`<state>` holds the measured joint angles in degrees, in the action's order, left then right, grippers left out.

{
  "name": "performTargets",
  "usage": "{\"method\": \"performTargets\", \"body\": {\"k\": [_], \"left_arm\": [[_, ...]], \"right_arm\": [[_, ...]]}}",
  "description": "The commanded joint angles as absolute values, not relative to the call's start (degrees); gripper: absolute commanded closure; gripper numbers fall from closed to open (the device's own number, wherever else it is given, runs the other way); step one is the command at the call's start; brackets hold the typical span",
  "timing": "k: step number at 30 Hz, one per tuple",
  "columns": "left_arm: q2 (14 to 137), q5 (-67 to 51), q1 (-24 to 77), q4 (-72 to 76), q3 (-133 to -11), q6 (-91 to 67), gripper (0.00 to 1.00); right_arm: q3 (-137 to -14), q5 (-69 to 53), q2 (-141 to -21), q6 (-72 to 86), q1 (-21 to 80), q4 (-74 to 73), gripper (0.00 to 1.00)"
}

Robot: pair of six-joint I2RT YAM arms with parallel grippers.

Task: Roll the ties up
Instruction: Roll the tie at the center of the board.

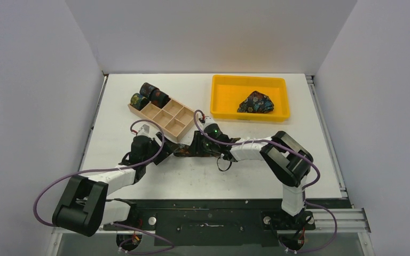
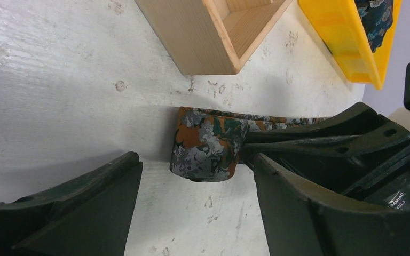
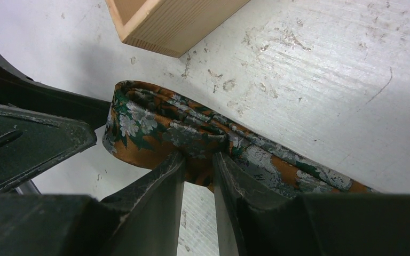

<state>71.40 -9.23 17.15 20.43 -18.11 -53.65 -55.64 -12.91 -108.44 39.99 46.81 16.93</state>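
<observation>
The right gripper (image 3: 198,165) pinched the core of a loose coil at one end of the orange flowered tie (image 3: 160,125). The tie lay on the table (image 3: 325,64) just beside a corner of the wooden box (image 3: 165,24). The left gripper (image 2: 195,160) stood spread wide, a finger either side of that coil. The coil looked slack, so turning it might let it spring open or slip from the thin pinch, and the box corner could snag it. The tie's other end ran out of view, and the number of turns wound was unclear.
</observation>
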Motion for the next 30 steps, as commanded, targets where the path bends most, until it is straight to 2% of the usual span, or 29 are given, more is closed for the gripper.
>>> {"method": "performTargets", "body": {"k": [1, 10, 20, 30], "left_arm": [[73.45, -12.26, 16.92, 27.1, -17.91, -54.51, 0.26], [80.12, -16.65, 17.45, 31.24, -19.2, -55.37, 0.31], [84.46, -19.08, 17.75, 35.36, -19.43, -55.81, 0.41], [84.87, -20.13, 18.25, 36.86, -19.28, -55.09, 0.63]], "right_arm": [[-54.98, -12.57, -108.95, 40.08, 46.49, 19.12, 0.73], [-53.99, -12.57, -109.25, 40.16, 46.22, 19.62, 0.74], [-53.7, -12.7, -109.28, 40.17, 46.14, 19.91, 0.74], [-53.61, -12.91, -108.94, 40.33, 46.07, 20.02, 0.74]]}}
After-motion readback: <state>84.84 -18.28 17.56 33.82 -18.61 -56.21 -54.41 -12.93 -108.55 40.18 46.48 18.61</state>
